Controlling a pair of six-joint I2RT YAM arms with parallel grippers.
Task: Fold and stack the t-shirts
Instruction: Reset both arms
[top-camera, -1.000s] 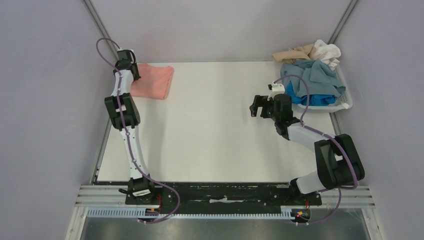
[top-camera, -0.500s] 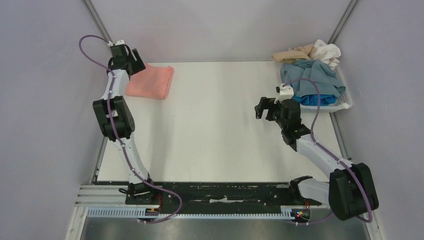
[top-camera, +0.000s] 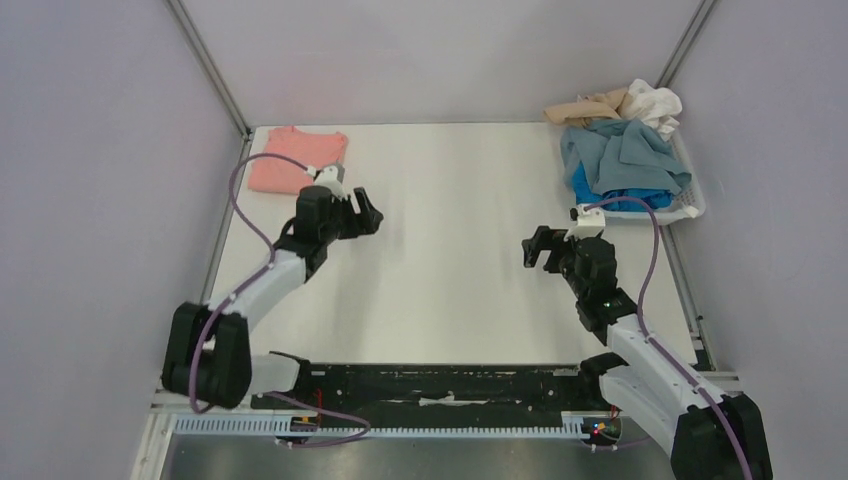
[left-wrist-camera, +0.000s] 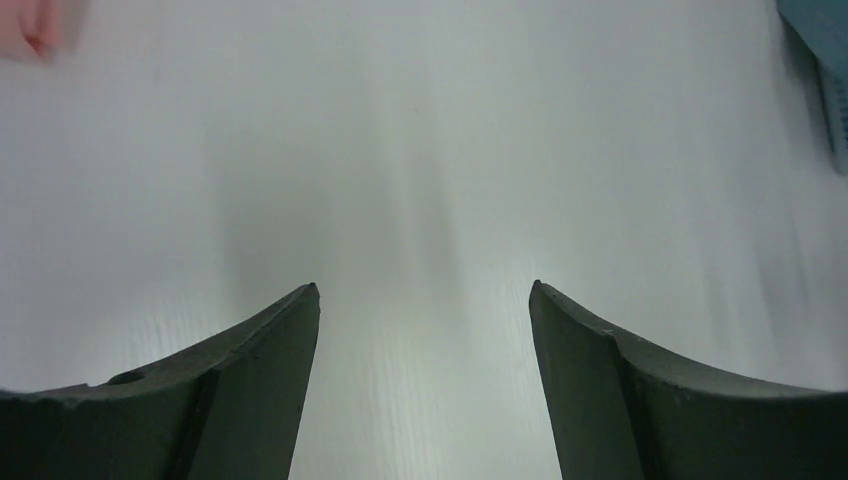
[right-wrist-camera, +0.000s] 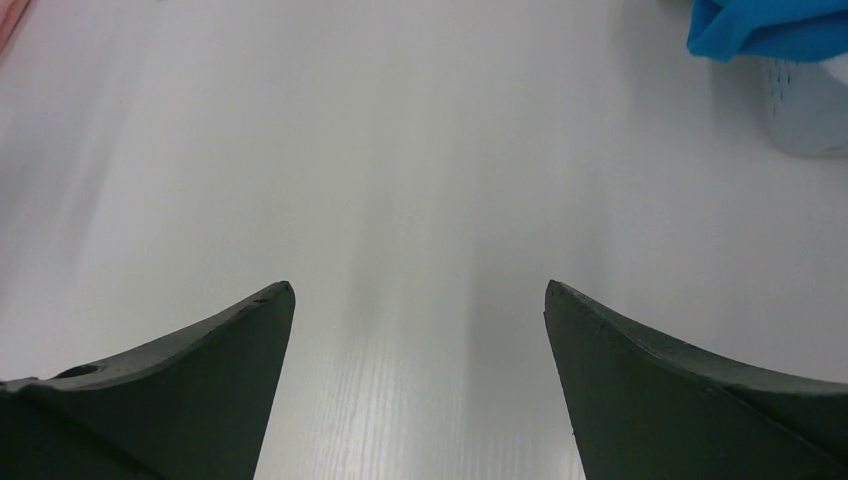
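- My left pincer (top-camera: 366, 216) hangs over the left half of the table (top-camera: 450, 290). Its jaws stand wide apart and it holds nothing.
- In the left wrist view, only bare white tabletop shows between its two dark fingers (left-wrist-camera: 265, 360).
- My right pincer (top-camera: 536, 250) hangs over the right half of the table, on the near-left side of the basket (top-camera: 693, 208) and apart from it. Its jaws are also spread wide and it holds nothing.
- The right wrist view likewise shows only plain tabletop between the fingers (right-wrist-camera: 200, 370).
- The two pincers are well apart, with open tabletop between them.
- The pink shirt (top-camera: 296, 160) lies flat in the far left corner of the table, folded into a neat rectangle. It is beyond my left pincer and clear of it, and neither pincer touches it.
- The rest of the shirts sit in a loose, unfolded heap in the white basket at the far right edge of the table.
- The grey-blue shirt (top-camera: 625, 152) lies on top of the heap and covers most of it.
- The bright blue shirt (top-camera: 622, 198) shows beneath it on the near side. In the right wrist view, one fold of it hangs over the basket's wall.
- The beige shirt (top-camera: 585, 107) and the white shirt (top-camera: 657, 102) lie bunched at the far end, spilling over the rim.
- I cannot tell how many shirts the heap holds in all.
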